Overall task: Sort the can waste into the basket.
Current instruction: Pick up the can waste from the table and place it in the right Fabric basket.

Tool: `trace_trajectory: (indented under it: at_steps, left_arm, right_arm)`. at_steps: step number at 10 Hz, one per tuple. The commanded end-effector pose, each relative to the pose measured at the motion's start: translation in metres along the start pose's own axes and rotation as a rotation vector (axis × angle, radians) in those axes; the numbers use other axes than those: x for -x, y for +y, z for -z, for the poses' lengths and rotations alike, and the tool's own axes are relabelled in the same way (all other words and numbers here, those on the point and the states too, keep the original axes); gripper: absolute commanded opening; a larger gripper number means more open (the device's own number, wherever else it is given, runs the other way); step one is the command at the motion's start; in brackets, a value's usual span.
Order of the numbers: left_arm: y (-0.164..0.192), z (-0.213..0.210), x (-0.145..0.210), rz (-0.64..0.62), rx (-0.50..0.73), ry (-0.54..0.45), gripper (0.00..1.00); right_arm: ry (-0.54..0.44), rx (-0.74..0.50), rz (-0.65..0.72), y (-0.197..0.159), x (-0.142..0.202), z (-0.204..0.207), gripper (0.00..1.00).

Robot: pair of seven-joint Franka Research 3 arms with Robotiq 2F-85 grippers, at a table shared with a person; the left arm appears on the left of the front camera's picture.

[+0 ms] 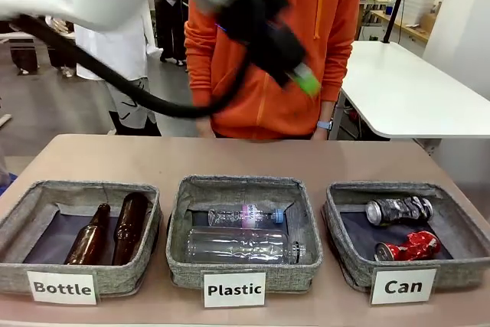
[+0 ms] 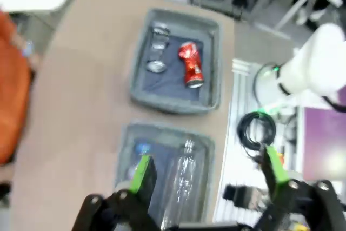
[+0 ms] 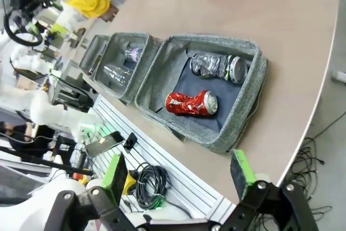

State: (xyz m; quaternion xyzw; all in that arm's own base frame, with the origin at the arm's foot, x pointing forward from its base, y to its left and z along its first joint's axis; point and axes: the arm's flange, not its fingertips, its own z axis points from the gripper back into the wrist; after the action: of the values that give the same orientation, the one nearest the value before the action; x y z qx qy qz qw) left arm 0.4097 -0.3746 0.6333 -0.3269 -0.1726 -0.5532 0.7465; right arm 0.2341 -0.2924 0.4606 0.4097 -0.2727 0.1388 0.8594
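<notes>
The grey basket point(image 1: 348, 258) labelled "Can" stands at the table's front right. Inside it lie a dented red can point(image 1: 407, 247) and a black-and-silver can point(image 1: 398, 210). My left gripper point(image 1: 295, 67) hangs high over the table's far middle, blurred, in front of the person. In the left wrist view its green pads point(image 2: 141, 171) stand wide apart, so the gripper point(image 2: 208, 169) is open and empty, with the basket point(image 2: 175, 104) and red can point(image 2: 190, 64) further ahead. My right gripper point(image 3: 178, 171) is open and empty, off the table's edge near the basket point(image 3: 238, 128), red can point(image 3: 191, 103) and patterned can point(image 3: 218, 66).
The "Plastic" basket point(image 1: 191, 266) in the middle holds clear bottles. At the left, the "Bottle" basket point(image 1: 23, 223) holds two brown glass bottles. A person in an orange hoodie point(image 1: 260, 105) stands at the far side. A white table point(image 1: 413, 89) sits at the back right.
</notes>
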Motion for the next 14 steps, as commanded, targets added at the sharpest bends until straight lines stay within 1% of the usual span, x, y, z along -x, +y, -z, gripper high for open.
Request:
trace_trajectory:
  at_steps: [1, 2, 3, 4, 5, 6, 7, 8, 9, 10, 11, 12, 13, 14]
  left_arm:
    - [0.034, -0.088, 0.107, -0.135, -0.053, -0.112, 1.00]
    - [0.056, -0.140, 0.160, -0.226, -0.071, -0.214, 1.00]
    - [0.085, -0.191, 0.233, -0.330, -0.054, -0.317, 1.00]
    - [0.108, -0.216, 0.295, -0.427, -0.043, -0.393, 1.00]
    - [0.130, -0.237, 0.369, -0.527, -0.002, -0.476, 1.00]
    - [0.152, -0.256, 0.451, -0.639, 0.035, -0.601, 1.00]
    - [0.166, -0.263, 0.517, -0.701, 0.075, -0.720, 1.00]
    - [0.174, -0.260, 0.573, -0.758, 0.107, -0.809, 1.00]
    - [0.177, -0.250, 0.613, -0.767, 0.149, -0.870, 1.00]
    - [0.180, -0.230, 0.640, -0.741, 0.176, -0.922, 1.00]
    - [0.180, -0.221, 0.645, -0.637, 0.194, -0.966, 1.00]
    - [0.176, -0.217, 0.640, -0.447, 0.206, -0.990, 1.00]
    - [0.180, -0.206, 0.633, -0.345, 0.204, -1.010, 1.00]
    - [0.174, -0.208, 0.615, -0.305, 0.213, -0.943, 1.00]
  right_arm:
    - [-0.021, -0.012, 0.006, 0.003, -0.003, -0.001, 1.00]
    - [-0.021, -0.012, 0.006, 0.003, -0.003, -0.001, 1.00]
    - [-0.021, -0.012, 0.006, 0.003, -0.003, -0.001, 1.00]
    - [-0.021, -0.012, 0.006, 0.003, -0.003, -0.001, 1.00]
    - [-0.021, -0.012, 0.006, 0.003, -0.003, -0.001, 1.00]
    - [0.000, -0.001, -0.001, 0.000, 0.000, 0.000, 1.00]
    - [-0.056, -0.068, -0.002, 0.013, -0.015, 0.016, 1.00]
    - [-0.069, -0.134, -0.020, 0.029, -0.033, 0.046, 1.00]
    - [-0.069, -0.208, -0.029, 0.045, -0.053, 0.088, 1.00]
    - [-0.073, -0.245, 0.012, 0.058, -0.073, 0.138, 1.00]
    - [-0.076, -0.292, 0.065, 0.069, -0.086, 0.181, 1.00]
    - [-0.037, -0.330, 0.114, 0.079, -0.093, 0.218, 1.00]
    - [0.045, -0.263, 0.140, 0.074, -0.090, 0.241, 1.00]
    - [0.112, -0.240, 0.155, 0.077, -0.085, 0.255, 1.00]
